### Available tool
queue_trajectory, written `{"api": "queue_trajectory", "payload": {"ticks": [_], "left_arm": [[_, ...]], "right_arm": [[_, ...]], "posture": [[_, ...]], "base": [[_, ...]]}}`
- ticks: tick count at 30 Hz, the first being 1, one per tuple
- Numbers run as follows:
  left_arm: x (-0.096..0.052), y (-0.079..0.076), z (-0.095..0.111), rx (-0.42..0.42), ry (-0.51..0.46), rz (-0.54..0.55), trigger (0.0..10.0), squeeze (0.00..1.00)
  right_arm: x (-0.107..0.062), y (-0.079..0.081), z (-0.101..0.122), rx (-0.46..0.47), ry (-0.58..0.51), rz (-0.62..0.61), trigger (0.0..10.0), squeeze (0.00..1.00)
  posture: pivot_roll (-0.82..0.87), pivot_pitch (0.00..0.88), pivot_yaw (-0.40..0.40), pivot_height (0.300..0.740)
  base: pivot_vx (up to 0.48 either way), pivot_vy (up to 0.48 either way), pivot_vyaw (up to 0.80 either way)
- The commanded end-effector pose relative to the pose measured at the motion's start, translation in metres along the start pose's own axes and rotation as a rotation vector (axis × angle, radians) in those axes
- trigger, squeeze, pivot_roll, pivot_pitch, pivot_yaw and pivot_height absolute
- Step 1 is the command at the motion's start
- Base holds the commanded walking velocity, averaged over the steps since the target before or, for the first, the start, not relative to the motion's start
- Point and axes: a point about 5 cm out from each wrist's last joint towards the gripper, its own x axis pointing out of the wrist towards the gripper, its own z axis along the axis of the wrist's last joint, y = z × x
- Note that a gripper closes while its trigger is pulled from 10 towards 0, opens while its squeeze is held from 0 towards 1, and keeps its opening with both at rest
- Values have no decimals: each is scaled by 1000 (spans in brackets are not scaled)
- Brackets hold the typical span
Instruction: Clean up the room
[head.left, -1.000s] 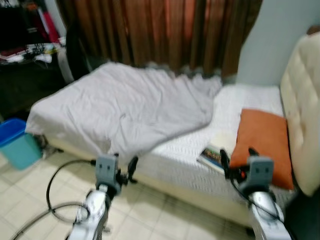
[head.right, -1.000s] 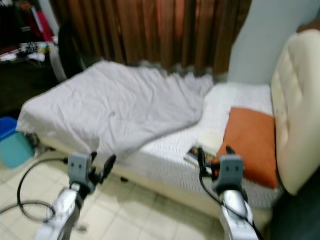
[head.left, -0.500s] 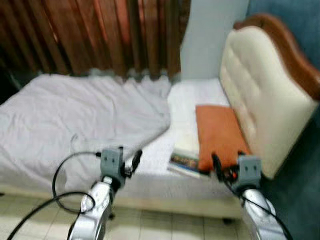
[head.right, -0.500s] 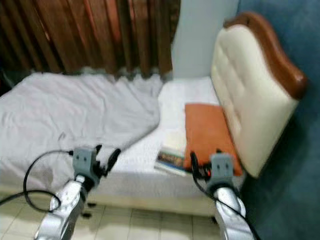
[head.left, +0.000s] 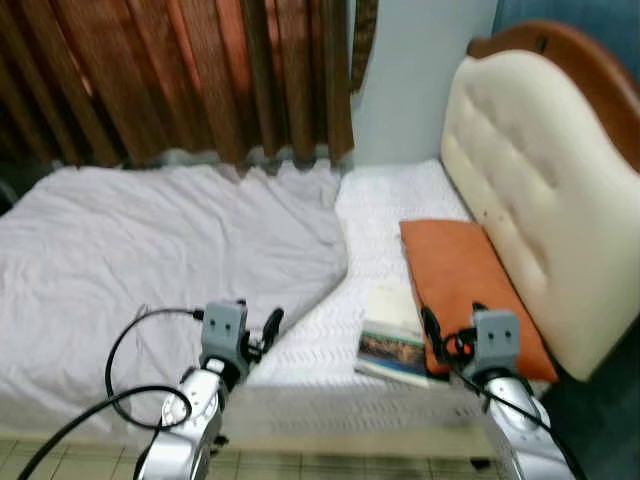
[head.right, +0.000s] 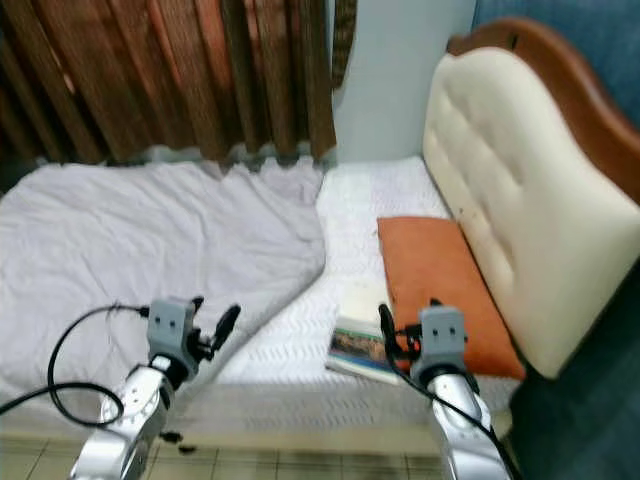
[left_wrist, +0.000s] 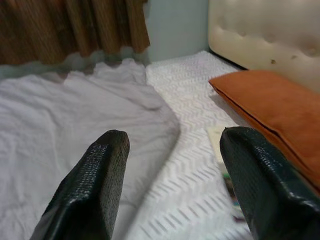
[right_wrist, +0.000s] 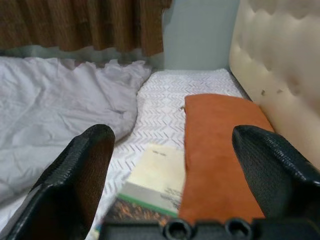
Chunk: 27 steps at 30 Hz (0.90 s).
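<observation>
Bed (head.left: 330, 395): occupied most of the scene, its white chevron-textured mattress cover bare toward the head end. Headboard (head.left: 530, 190): cream, tufted, wood-trimmed, on the robot's right. Curtain (head.left: 180, 75): brown, hanging behind the bed. Blanket (head.left: 150, 250): grey, rumpled, spread over the left part of the bed, its edge curling near the middle. Pillow (head.left: 462, 280): orange, lying flat against the headboard. Books (right_wrist: 150, 187): at least two, one pale-covered and one with a dark pictorial cover, stacked just beside the pillow near the front edge of the bed; judged the likeliest items to tidy. Right gripper (right_wrist: 175, 170): held over the front edge of the bed, facing the books and pillow, fingers spread wide and holding nothing. Left gripper (left_wrist: 175, 185): held likewise over the blanket's edge, fingers wide apart and empty. Handling note: the books lay flat and thin, so a good grasp would probably come from lowering the right gripper squarely over the near edge of the stack, clear of the pillow, before closing.
</observation>
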Motion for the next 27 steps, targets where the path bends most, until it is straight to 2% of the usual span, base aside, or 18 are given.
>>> {"api": "queue_trajectory", "payload": {"ticks": [1, 3, 7, 10, 12, 15, 16, 19, 22, 24, 27], "left_arm": [[0, 4, -2, 18, 19, 3, 10000, 0], [1, 3, -3, 50, 19, 17, 10000, 0], [4, 0, -6, 34, 35, 12, 10000, 0], [5, 3, -5, -34, 17, 53, 10000, 0], [3, 9, -5, -120, -11, 104, 10000, 0], [-3, 13, -6, -145, -46, 142, 10000, 0], [-7, 11, -8, -145, -44, 146, 10000, 0], [-11, 4, -15, -145, -24, 132, 10000, 0], [-6, -11, -18, -120, 4, 65, 10000, 0], [-4, -10, -16, -118, 0, 57, 10000, 0], [-4, 0, -15, -120, -4, 83, 10000, 0]], "right_arm": [[2, 6, -1, 11, 13, 19, 10000, 0], [1, 5, -3, 15, 15, 21, 10000, 0], [1, 5, -3, 19, 21, 28, 10000, 0], [1, 7, -3, 21, 15, 34, 10000, 0], [1, 7, -2, 27, 14, 38, 10000, 0], [-1, 4, -2, 35, 24, 49, 10000, 0], [-4, 0, -4, 28, 37, 58, 10000, 0], [-9, -4, -8, 7, 65, 83, 10000, 0], [-6, -5, -7, -16, 68, 106, 10000, 0], [-2, -3, -5, -11, 60, 108, 10000, 0], [1, 2, -3, -5, 56, 117, 10000, 0]], "posture": [[-49, 0, 28, 740], [-56, 0, 31, 740], [-61, 0, 32, 740], [-70, 0, 31, 740], [-71, 0, 16, 740], [-76, 0, -13, 740], [-70, 0, -43, 740], [-70, 0, -55, 740], [-62, 0, -64, 740], [-59, 0, -63, 740], [-54, 0, -55, 740]], "base": [[480, 0, -756], [480, 0, -706], [120, 0, -164], [403, 0, 0], [456, 0, 0], [456, 0, 0], [458, 0, 0], [454, 0, 0], [454, 0, 0], [454, 0, 0], [454, 0, 0]]}}
